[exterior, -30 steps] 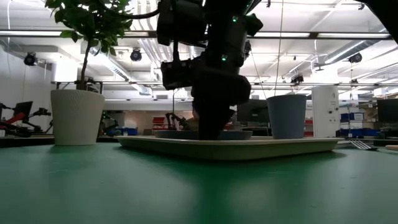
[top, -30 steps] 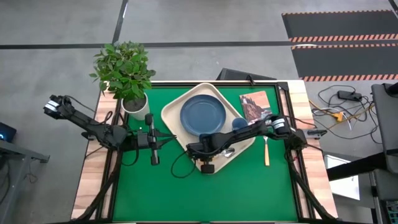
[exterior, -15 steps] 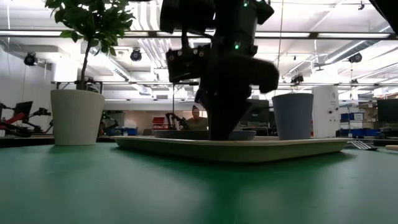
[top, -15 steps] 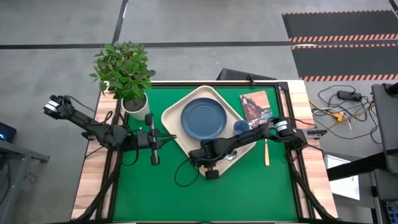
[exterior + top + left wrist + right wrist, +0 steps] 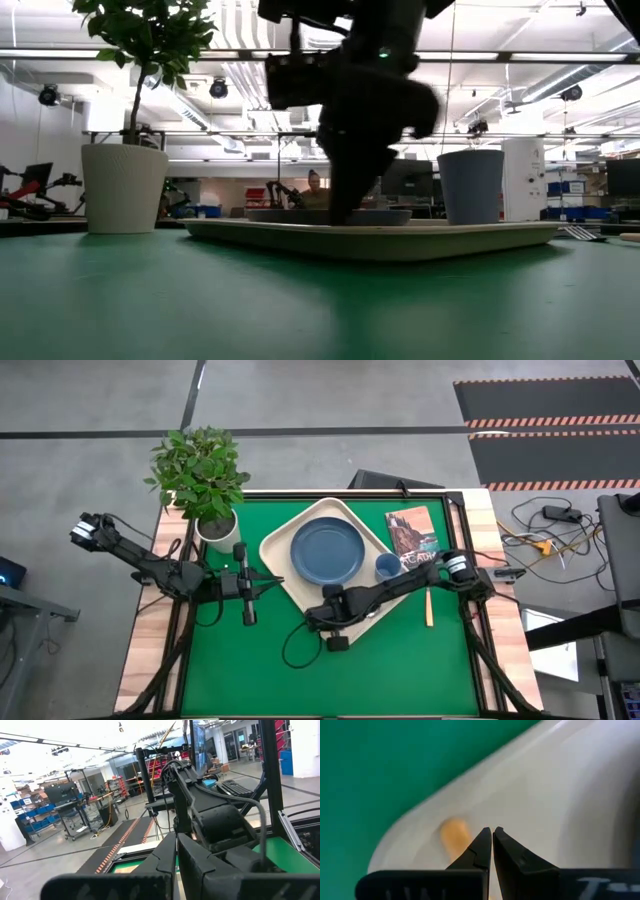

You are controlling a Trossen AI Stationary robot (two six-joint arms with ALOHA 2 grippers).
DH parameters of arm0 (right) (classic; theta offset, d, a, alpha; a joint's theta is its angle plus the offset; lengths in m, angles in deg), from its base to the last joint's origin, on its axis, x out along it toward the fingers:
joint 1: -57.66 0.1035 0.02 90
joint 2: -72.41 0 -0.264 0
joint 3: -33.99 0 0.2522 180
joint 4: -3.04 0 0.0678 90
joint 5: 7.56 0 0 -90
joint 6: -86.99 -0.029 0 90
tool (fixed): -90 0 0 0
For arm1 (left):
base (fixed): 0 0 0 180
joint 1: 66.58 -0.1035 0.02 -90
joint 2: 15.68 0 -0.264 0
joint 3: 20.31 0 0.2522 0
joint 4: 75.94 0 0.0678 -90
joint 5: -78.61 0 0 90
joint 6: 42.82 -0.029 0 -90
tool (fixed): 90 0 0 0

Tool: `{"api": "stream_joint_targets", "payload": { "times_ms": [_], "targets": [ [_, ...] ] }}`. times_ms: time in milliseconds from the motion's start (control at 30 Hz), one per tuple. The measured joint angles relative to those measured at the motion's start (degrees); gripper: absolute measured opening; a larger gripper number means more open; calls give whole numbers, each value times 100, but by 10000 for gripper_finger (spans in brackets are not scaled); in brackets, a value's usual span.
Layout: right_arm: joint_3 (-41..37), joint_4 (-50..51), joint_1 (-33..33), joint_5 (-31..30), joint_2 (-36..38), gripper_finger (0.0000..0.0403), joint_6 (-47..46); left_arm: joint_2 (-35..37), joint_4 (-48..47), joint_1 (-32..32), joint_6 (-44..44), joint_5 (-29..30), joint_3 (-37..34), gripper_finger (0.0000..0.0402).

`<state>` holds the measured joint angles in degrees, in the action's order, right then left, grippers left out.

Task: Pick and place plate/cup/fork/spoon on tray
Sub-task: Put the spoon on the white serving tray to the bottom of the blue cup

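A: Start from above, with the tray (image 5: 283, 535) as the landmark. What sits where?

B: The plate (image 5: 327, 549) lies on the tray's middle and the cup (image 5: 388, 567) stands on its corner nearest the book (image 5: 410, 530). The fork (image 5: 428, 606) lies off the tray on the green mat (image 5: 400, 670), beside that same corner. The right gripper (image 5: 334, 622) hangs over the tray's near edge; I judge the spoon is under the arm there, but I cannot see it from above. The left gripper (image 5: 243, 582) waits beside the tray, in front of the plant pot (image 5: 216, 528).

A: And level with the table?

B: The right gripper (image 5: 345, 195) reaches down onto the tray (image 5: 400, 238), well short of the cup (image 5: 460, 187). The plate's rim (image 5: 290, 215) just shows above the tray's lip.

A: Left wrist?

B: Its fingers (image 5: 170, 865) are pressed together, empty, aimed at the room.

A: Right wrist?

B: Fingers (image 5: 481, 849) together with nothing between them, right over the tray's rounded corner (image 5: 410, 820). An orange handle end (image 5: 455, 836) lies on the tray just beside the tips, most likely the spoon's.

A: So how should the step go?

B: Lift straight up off the tray so the shut tips don't drag that handle, then cross to the fork, part the jaws and take it by its handle.
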<state>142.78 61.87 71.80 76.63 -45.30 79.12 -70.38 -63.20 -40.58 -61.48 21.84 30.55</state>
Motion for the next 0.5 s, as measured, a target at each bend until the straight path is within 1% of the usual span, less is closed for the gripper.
{"api": "stream_joint_targets", "payload": {
  "times_ms": [133, 433, 500],
  "targets": [
    [-84, -411, -3, -27, 13, 8, -3, -2, 0, 0, 0, 0, 0, 0],
    [-351, -367, 149, 40, 13, 8, -308, -2, -4, 0, 0, 0, -13, 0],
    [-361, -271, 184, 178, 13, 8, -370, -2, -5, 0, 2, 0, -13, 0]
  ]
}}
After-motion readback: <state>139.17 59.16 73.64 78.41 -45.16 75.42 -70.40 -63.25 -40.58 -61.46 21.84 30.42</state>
